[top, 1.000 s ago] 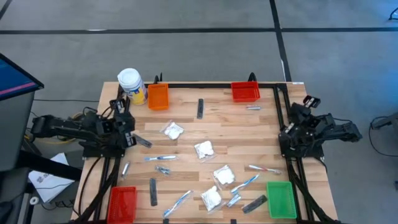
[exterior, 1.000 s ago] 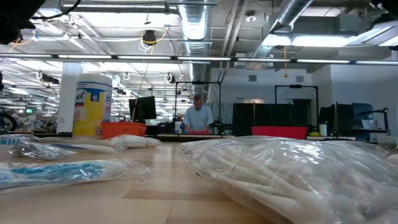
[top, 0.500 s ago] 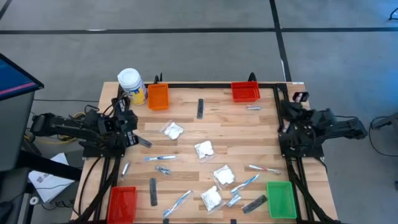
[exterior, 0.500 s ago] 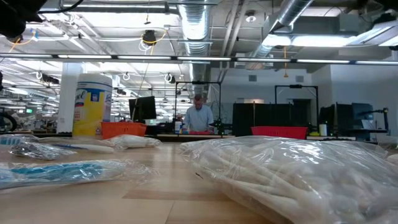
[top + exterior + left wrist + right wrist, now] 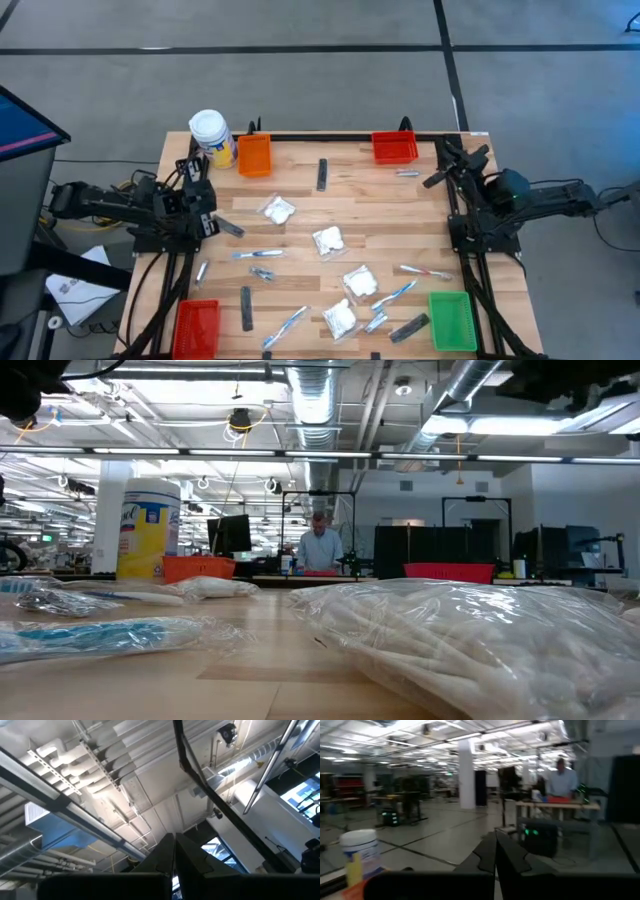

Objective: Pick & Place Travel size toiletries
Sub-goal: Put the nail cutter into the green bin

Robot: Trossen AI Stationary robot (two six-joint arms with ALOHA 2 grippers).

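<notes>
The travel size toiletries lie scattered flat on the wooden table (image 5: 350, 200): white puffy packets (image 5: 328, 239), slim toothbrushes (image 5: 258, 254), dark flat bars (image 5: 321, 174) and small silvery sachets (image 5: 405, 173). One packet (image 5: 470, 650) fills the low view up close. My left gripper (image 5: 197, 172) is at the table's left edge, shut and empty, tipped upward at the ceiling. My right gripper (image 5: 447, 160) is at the right edge near the far corner, shut and empty, pointing about level. The shut fingertips show in the left wrist view (image 5: 174, 845) and in the right wrist view (image 5: 495, 845).
An orange bin (image 5: 254, 155) and a red bin (image 5: 394, 147) stand along the far edge. A second red bin (image 5: 196, 326) and a green bin (image 5: 452, 320) stand at the near corners. A white-capped yellow jar (image 5: 212, 137) stands at the far left. A person (image 5: 320, 548) works in the room beyond.
My right gripper has come down and swung from outside the right edge toward the table's far right corner. It has tipped down from pointing upward to about level and has stayed shut.
</notes>
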